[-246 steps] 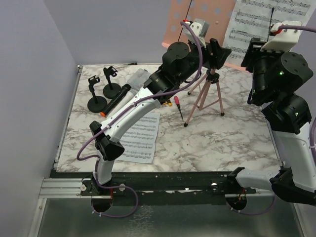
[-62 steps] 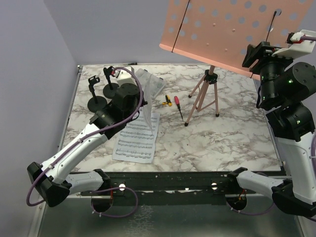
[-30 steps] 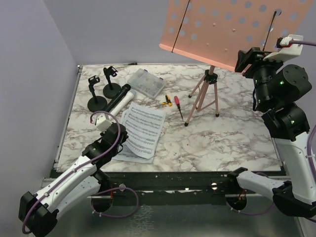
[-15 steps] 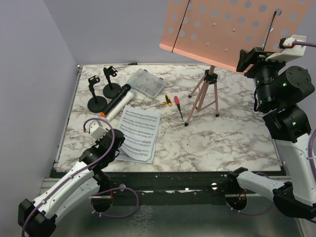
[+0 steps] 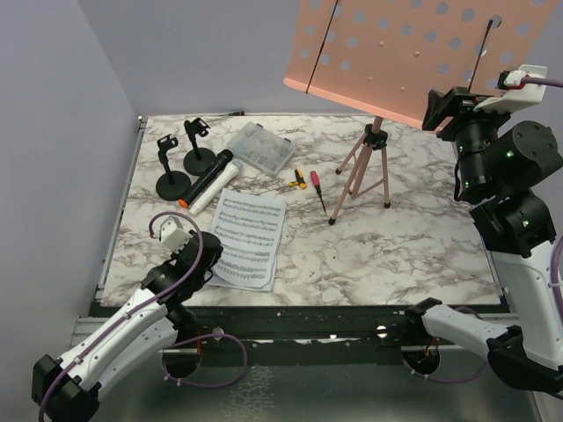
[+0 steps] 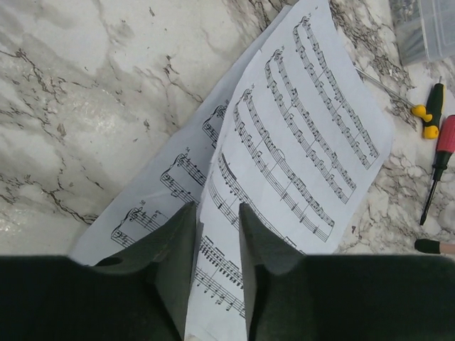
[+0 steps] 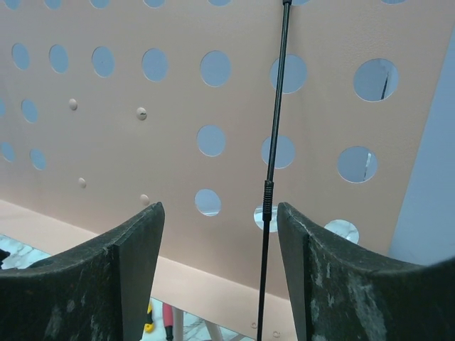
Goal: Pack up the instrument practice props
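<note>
Near the front of the table [image 5: 396,251] the left gripper [image 6: 217,213], jaws narrowly apart, straddles the edge of the sheet-music pages [image 6: 298,142] spreading toward one o'clock; farther back the right gripper [image 7: 219,213] gapes wide, the pink desk [image 7: 106,114] at twelve o'clock.

Sheet-music pages [image 5: 251,233] left of tripod [image 5: 376,139]

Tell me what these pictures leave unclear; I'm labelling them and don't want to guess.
- Lower sheet-music page: top and left wrist views, mostly covered by the upper page.
- Clear box contents: too small from above, cut off in the left wrist view.
- Pink desk: top cut by the frame edge in the top view.
</note>
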